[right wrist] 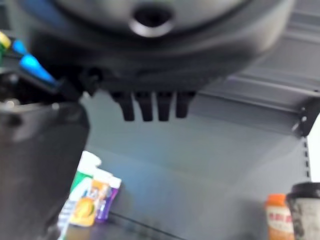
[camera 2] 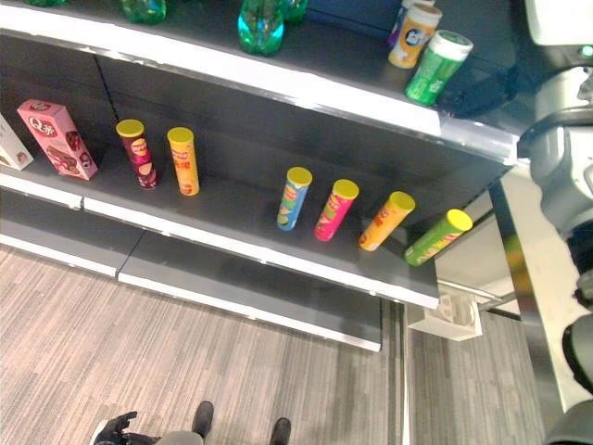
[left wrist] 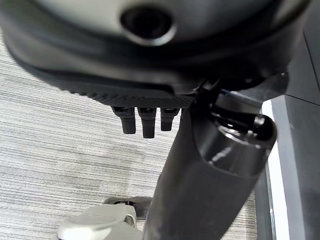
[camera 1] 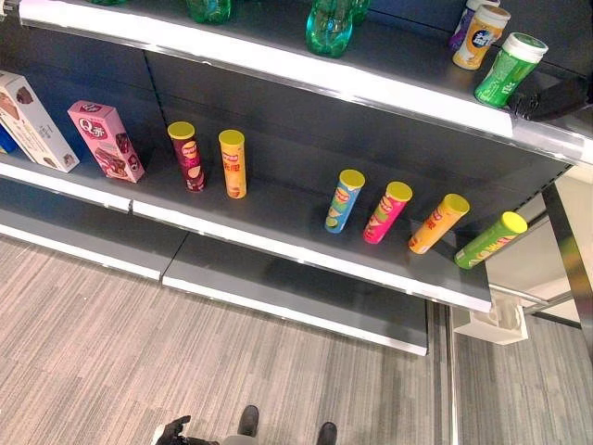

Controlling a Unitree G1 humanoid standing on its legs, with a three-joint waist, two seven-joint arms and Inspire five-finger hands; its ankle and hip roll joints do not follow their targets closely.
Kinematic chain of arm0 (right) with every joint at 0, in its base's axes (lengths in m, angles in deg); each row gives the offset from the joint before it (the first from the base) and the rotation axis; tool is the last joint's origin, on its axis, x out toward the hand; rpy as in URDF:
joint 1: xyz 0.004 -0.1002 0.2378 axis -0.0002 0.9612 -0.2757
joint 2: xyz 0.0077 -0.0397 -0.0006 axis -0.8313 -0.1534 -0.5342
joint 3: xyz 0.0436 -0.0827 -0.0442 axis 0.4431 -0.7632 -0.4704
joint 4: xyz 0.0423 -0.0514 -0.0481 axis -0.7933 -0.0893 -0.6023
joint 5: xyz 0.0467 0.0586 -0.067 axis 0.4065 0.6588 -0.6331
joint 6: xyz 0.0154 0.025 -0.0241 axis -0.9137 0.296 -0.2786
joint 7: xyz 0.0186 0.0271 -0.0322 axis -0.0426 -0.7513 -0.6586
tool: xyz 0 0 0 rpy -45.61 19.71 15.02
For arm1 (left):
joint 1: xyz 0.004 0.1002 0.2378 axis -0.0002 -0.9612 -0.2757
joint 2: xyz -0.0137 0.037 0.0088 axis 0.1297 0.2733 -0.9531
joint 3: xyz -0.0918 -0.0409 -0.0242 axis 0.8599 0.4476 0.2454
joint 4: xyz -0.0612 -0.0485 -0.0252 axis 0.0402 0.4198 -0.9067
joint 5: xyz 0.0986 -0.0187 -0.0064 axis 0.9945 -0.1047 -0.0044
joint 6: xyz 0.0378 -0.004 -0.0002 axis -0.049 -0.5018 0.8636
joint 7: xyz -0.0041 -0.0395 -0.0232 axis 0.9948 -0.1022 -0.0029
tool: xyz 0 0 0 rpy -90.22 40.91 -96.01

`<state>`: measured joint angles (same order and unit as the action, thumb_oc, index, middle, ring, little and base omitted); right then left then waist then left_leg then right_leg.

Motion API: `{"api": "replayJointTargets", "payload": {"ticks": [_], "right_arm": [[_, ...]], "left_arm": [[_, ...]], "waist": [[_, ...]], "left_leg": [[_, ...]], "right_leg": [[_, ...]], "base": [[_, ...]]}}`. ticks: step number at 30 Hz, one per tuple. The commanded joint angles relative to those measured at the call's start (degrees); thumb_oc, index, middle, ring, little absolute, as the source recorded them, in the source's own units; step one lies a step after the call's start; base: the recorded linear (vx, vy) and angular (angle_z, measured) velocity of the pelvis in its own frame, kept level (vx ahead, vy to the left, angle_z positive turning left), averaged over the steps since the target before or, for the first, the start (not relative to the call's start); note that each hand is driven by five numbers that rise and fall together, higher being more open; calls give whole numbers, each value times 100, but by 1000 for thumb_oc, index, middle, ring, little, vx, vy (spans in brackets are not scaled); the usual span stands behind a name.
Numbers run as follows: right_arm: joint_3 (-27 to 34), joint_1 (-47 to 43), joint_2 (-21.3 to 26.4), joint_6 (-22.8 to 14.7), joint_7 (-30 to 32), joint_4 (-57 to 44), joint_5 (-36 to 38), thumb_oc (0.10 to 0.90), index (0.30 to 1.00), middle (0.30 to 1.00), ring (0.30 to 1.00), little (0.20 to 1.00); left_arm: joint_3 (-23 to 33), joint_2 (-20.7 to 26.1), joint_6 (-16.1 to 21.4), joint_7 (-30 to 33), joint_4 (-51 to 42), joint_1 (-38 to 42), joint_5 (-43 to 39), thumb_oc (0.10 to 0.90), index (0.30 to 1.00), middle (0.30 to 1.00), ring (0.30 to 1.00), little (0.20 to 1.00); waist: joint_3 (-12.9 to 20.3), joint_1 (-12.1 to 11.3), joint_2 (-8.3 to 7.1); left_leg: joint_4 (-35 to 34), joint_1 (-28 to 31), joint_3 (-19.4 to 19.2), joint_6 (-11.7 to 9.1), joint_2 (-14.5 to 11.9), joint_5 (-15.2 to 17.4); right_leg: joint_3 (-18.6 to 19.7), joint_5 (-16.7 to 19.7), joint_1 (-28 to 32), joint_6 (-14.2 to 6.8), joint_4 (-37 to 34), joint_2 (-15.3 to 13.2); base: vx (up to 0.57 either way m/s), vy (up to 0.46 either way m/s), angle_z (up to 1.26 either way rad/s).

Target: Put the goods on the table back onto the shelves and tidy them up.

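Looking down at a dark shelf unit (camera 1: 278, 199) over a grey wood-look floor (camera 1: 139, 362). On the middle shelf six chip cans with yellow lids stand in a loose row: a maroon can (camera 1: 187, 156) and an orange can (camera 1: 233, 163) close together on the left, then, after a gap, a blue can (camera 1: 344, 200), a pink can (camera 1: 386, 211), a second orange can (camera 1: 438, 222) and a green can (camera 1: 489, 239) at the right end. Those four are evenly spaced and none of them touch. Further left on the same shelf sits a pink box (camera 1: 106, 140), and beside it a white box (camera 1: 32, 120) that's cut off by the edge.

Up on the top shelf there's a green bottle (camera 1: 329, 26) near the front edge, another green bottle (camera 1: 208, 9) to its left, and over on the right a little cluster: a green and white tub (camera 1: 510, 69), an orange and white tub (camera 1: 480, 36) and a purple one mostly hidden behind it.

The right hand (right wrist: 150, 107) is up at that top shelf beside the tubs, fingers hanging relaxed with nothing in them. The left hand (left wrist: 145, 120) hangs low over the floor, fingers also loose and empty.

The bottom shelf (camera 1: 296, 292) is plain dark board.
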<state>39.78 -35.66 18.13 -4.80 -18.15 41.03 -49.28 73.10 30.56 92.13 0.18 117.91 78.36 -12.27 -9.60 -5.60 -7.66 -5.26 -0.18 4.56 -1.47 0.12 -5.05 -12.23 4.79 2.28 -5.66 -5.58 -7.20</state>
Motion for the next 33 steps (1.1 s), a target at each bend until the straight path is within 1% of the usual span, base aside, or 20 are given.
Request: {"api": "replayJointTargets", "payload": {"ticks": [1,10,12,21,33], "right_arm": [[52,-1395,0,222,448,243,251,800,900,900,900,900],[85,-1410,-63,187,468,247,361,800,900,900,900,900],[13,-1461,-68,189,460,270,356,800,900,900,900,900],[135,-1411,-109,162,496,261,481,800,900,900,900,900],[70,-1470,-117,139,479,282,537,800,900,900,900,900]], "left_arm": [[-198,329,196,209,-36,93,-69,800,900,900,900,900],[-187,314,197,215,9,74,-72,800,900,900,900,900],[-192,321,203,225,-8,92,-84,800,900,900,900,900],[-204,332,199,233,-20,100,-86,800,900,900,900,900],[-198,348,204,231,-41,85,-104,800,900,900,900,900]], "waist": [[165,-184,-324],[154,-187,-314],[141,-186,-319],[129,-186,-321],[131,-189,-330]], "left_leg": [[26,191,-390,-154,-109,730],[26,192,-386,-152,-100,732],[26,180,-382,-152,-98,728],[26,179,-390,-147,-97,734],[26,191,-414,-146,-104,739]], "right_leg": [[5,-165,171,-534,110,-419],[-9,-155,167,-535,115,-426],[-27,-144,144,-539,119,-434],[-25,-139,130,-538,126,-440],[-14,-146,129,-537,139,-441]], "base": [[0,0,0],[0,0,0],[0,0,0],[0,0,0],[0,0,0]]}}
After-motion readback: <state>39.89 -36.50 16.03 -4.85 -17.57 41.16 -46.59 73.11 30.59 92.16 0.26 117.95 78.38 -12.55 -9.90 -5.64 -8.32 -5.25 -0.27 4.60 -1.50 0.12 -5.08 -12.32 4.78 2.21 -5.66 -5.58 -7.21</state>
